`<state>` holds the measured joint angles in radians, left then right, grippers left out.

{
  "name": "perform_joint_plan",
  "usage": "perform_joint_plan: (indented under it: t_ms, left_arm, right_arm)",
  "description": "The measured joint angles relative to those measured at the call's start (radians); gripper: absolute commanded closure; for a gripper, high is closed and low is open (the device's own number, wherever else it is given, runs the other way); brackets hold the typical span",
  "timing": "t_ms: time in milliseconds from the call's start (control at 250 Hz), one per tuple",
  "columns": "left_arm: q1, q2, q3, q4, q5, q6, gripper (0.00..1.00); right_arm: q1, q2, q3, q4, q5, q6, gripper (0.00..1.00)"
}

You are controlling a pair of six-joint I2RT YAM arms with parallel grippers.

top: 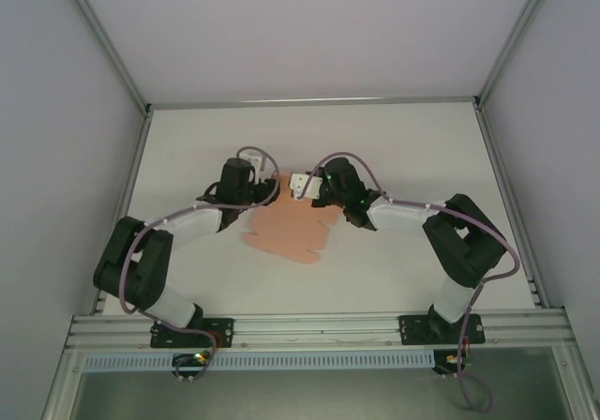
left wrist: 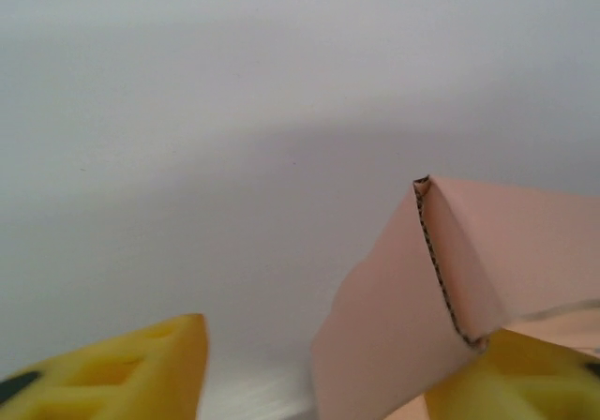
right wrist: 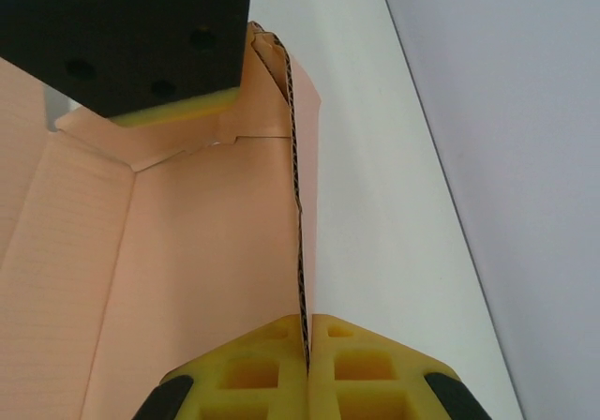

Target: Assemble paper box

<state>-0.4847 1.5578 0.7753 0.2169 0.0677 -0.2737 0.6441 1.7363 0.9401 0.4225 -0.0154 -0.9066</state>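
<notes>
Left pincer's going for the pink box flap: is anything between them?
Nothing visible. The paper box has its raised flap standing inside the gap of the open left pincer, much nearer one side than the other. The right pincer is shut on another edge of the box, clear of that gap.

left arm [top: 202, 218]: black joints, white links | right arm [top: 403, 214]: same | cables [top: 349, 154]: mauve | pincer fingers [right wrist: 253, 373]: yellow foam
</notes>
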Motion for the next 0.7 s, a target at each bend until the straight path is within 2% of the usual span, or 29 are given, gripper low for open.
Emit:
perform_joint_plan:
  t_ms: [204, 331, 407, 511, 603, 699]
  left_arm:
    - [-0.032, 0.068, 0.069, -0.015, 0.007, 0.028, 0.65]
    - [-0.056, 0.096, 0.105, -0.037, -0.021, 0.050, 0.77]
    - [-0.074, 0.101, 0.115, -0.055, -0.066, 0.063, 0.90]
    - [-0.112, 0.109, 0.118, -0.068, -0.170, 0.096, 0.97]
    - [-0.140, 0.117, 0.122, -0.067, -0.250, 0.106, 1.00]
    - [-0.161, 0.123, 0.122, -0.060, -0.314, 0.107, 1.00]
  right_arm:
    - [0.002, 0.018, 0.000, 0.010, 0.004, -0.019, 0.94]
    - [-0.001, 0.021, 0.000, 0.010, 0.010, -0.023, 0.94]
    - [-0.001, 0.021, 0.000, 0.010, 0.014, -0.027, 0.93]
    - [-0.001, 0.023, -0.003, 0.013, 0.025, -0.033, 0.91]
    - [-0.001, 0.029, -0.014, 0.029, 0.027, -0.031, 0.85]
    - [0.000, 0.033, -0.019, 0.054, 0.034, -0.016, 0.70]
